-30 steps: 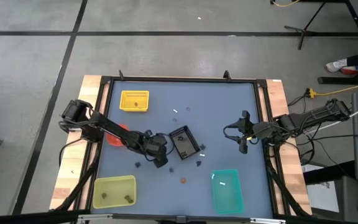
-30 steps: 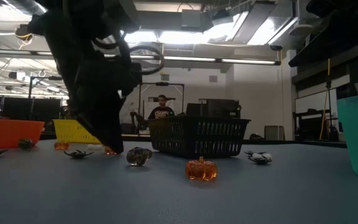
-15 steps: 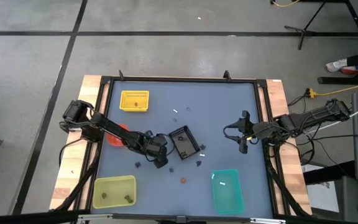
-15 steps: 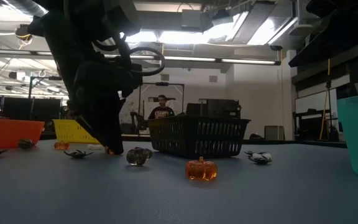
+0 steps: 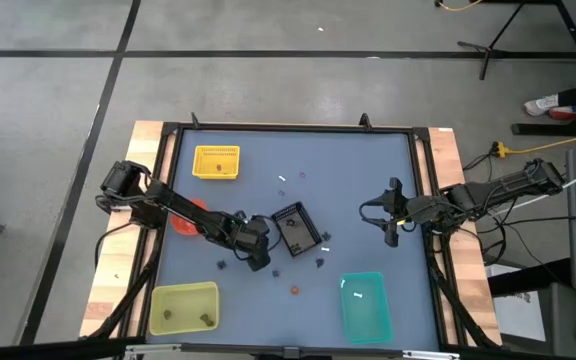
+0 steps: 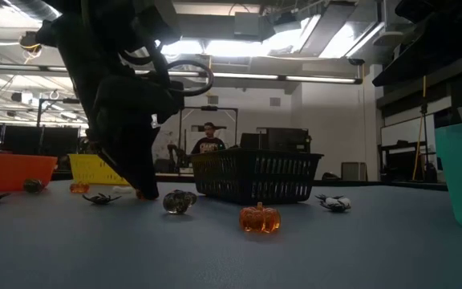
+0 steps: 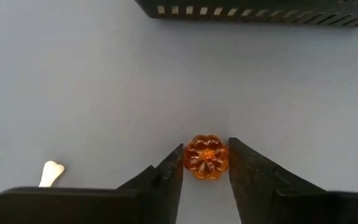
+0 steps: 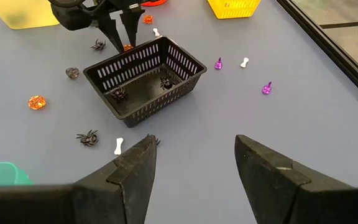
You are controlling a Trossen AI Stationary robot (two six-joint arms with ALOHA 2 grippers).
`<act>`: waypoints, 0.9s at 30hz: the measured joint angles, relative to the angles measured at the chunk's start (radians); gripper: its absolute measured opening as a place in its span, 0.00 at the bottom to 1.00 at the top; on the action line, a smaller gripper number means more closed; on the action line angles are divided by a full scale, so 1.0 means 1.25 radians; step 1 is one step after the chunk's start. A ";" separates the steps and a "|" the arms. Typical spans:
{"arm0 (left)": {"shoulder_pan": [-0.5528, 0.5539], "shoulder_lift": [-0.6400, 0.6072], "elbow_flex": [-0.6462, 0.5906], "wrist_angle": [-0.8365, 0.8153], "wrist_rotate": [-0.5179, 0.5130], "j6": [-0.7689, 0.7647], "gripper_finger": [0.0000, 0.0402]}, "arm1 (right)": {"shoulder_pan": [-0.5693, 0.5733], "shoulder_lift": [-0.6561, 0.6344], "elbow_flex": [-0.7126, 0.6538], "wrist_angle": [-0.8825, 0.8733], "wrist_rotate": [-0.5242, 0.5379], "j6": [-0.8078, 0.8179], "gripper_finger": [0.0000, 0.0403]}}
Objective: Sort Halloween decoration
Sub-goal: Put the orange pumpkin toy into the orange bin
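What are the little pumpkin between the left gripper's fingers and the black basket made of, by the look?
Pumpkin: likely translucent orange plastic or resin, glossy; light glows through its ribbed lobes. It sits between the left gripper fingers.
Black basket: looks like moulded plastic, matte to slightly satin; thin walls with even vertical slots and a rolled rim.
Neither material can be confirmed from looks alone.

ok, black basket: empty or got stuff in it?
Not empty. The right wrist view shows two black spiders lying inside the black basket; the rest of its floor is bare.
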 joint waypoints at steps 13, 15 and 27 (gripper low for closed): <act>0.000 0.000 0.000 -0.003 -0.002 0.000 0.20 | 0.000 0.000 0.000 0.000 0.000 0.000 0.53; 0.000 0.000 0.000 -0.003 -0.002 0.000 0.20 | 0.000 0.000 0.000 0.000 0.000 0.000 0.53; 0.031 -0.061 -0.004 -0.053 0.056 0.020 0.20 | 0.000 0.000 0.000 0.000 0.000 0.000 0.53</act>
